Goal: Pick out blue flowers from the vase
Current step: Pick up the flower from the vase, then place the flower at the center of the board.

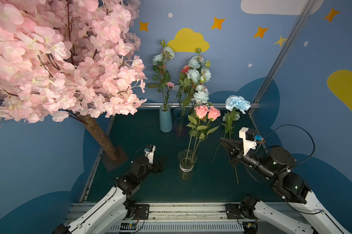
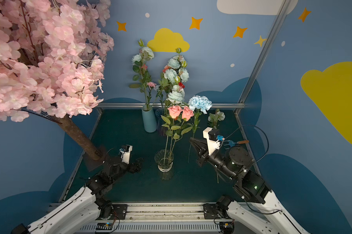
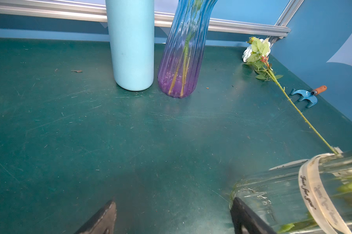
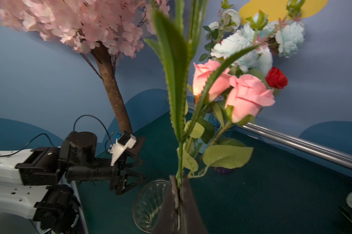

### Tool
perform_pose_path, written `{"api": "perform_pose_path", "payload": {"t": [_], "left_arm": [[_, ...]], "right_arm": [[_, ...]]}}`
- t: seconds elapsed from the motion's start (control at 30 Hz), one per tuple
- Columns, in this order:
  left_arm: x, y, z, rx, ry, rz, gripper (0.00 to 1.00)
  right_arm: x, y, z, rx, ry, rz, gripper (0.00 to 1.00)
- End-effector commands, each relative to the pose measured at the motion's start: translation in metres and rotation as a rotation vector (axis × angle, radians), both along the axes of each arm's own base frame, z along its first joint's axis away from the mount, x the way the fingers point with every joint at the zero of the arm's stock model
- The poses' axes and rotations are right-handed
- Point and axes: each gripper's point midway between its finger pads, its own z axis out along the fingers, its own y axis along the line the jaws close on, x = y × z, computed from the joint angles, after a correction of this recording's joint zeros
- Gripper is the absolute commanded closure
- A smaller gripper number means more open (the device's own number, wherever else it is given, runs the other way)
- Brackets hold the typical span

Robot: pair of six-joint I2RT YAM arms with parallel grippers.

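Walls (image 1: 231, 66): matt mid-blue, painted like a sky. Yellow cloud (image 1: 188, 40) behind the table's far edge, a second yellow cloud (image 1: 349, 89) on the right-hand wall, a white cloud (image 1: 272, 7) up top. Orange stars (image 1: 217, 22) and white dots (image 1: 170, 15) scattered between. Darker blue cloud shapes (image 1: 260, 91) along the wall bases.

Table (image 3: 69, 131): dark green top, scuffed and scratched (clearest in the left wrist view), pale sheen in places. Aluminium rail (image 1: 152, 105) along its far edge; slanted aluminium post (image 1: 282, 52) rises from the far right corner. Pink blossom tree (image 1: 49, 60) at the left edge, trunk on a dark plate (image 1: 122, 162).
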Motion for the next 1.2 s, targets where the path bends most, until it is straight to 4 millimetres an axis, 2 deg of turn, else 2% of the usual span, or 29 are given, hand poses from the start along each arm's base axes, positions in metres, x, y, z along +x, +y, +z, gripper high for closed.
{"api": "perform_pose_path", "payload": {"t": [0.0, 0.23, 0.5, 0.6, 0.83, 1.17], "left_arm": [[0.000, -0.002, -0.001, -0.022, 0.001, -0.008, 0.11], [0.001, -0.001, -0.002, -0.027, 0.005, -0.006, 0.12], [0.001, -0.001, -0.002, -0.031, 0.005, -0.007, 0.12], [0.001, -0.001, -0.002, -0.030, 0.004, -0.007, 0.12], [0.001, -0.001, -0.001, -0.033, 0.003, -0.008, 0.12], [0.001, 0.000, -0.001, -0.035, 0.003, -0.005, 0.12]], "right_arm": [[0.023, -0.025, -0.023, -0.075, 0.033, -0.168, 1.00], [0.065, -0.064, -0.066, -0.127, 0.152, -0.379, 1.00], [0.106, -0.102, -0.123, -0.098, 0.366, -0.484, 1.00], [0.119, -0.109, -0.146, -0.106, 0.448, -0.493, 1.00], [0.142, -0.105, -0.194, -0.203, 0.608, -0.470, 1.00], [0.165, -0.099, -0.249, -0.319, 0.770, -0.429, 1.00]]}}
